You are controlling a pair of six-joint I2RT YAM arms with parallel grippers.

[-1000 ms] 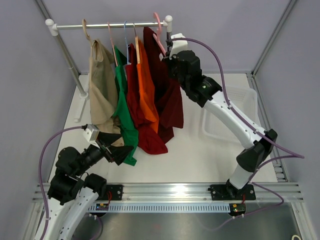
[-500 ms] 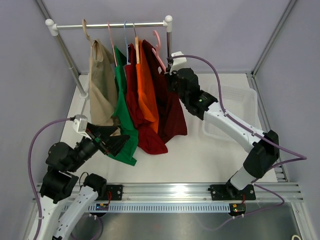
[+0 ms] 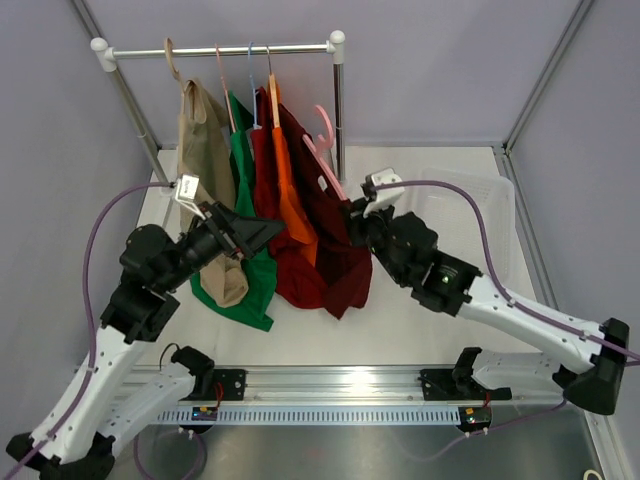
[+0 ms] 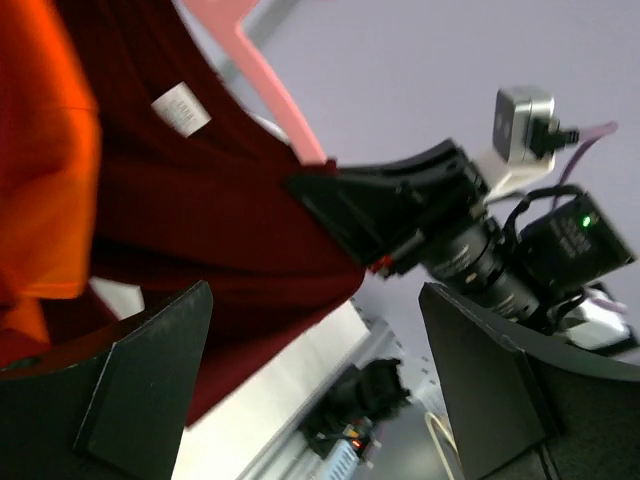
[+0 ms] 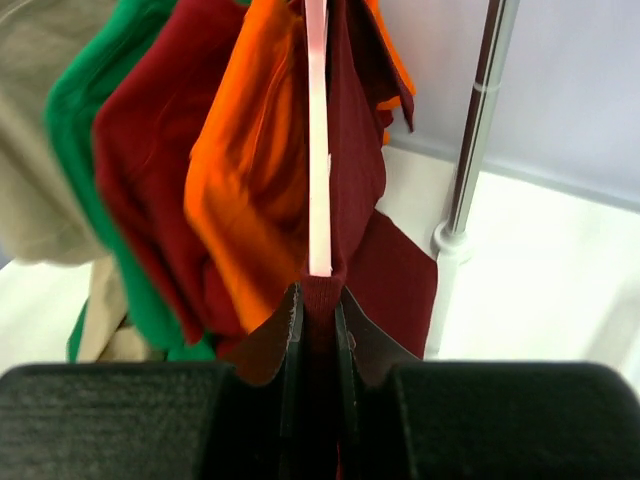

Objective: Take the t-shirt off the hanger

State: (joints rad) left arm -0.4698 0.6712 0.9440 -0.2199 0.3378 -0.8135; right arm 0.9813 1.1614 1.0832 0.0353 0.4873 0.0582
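Note:
The dark maroon t-shirt [image 3: 335,245] hangs on a pink hanger [image 3: 322,135], which is off the rail and tilted, just in front of the rack. My right gripper [image 3: 352,215] is shut on the shirt's shoulder with the hanger arm inside it. The right wrist view shows the fold pinched in the gripper [image 5: 318,295], with the pink hanger [image 5: 317,140] rising above. My left gripper [image 3: 268,231] is open and empty, raised beside the orange shirt and pointing at the maroon shirt. The left wrist view shows the open gripper [image 4: 315,300] short of the maroon t-shirt [image 4: 200,220] and pink hanger [image 4: 270,90].
The rail [image 3: 250,48] still carries a beige shirt [image 3: 200,150], a green one [image 3: 240,200], a red one [image 3: 265,180] and an orange one [image 3: 290,190]. The rack's right post [image 3: 338,110] stands behind the hanger. A clear bin [image 3: 485,210] sits at the right.
My right gripper has taken the pink hanger and maroon shirt off the rail and brought them down and toward the front. My left arm has risen and swung right toward the shirts.

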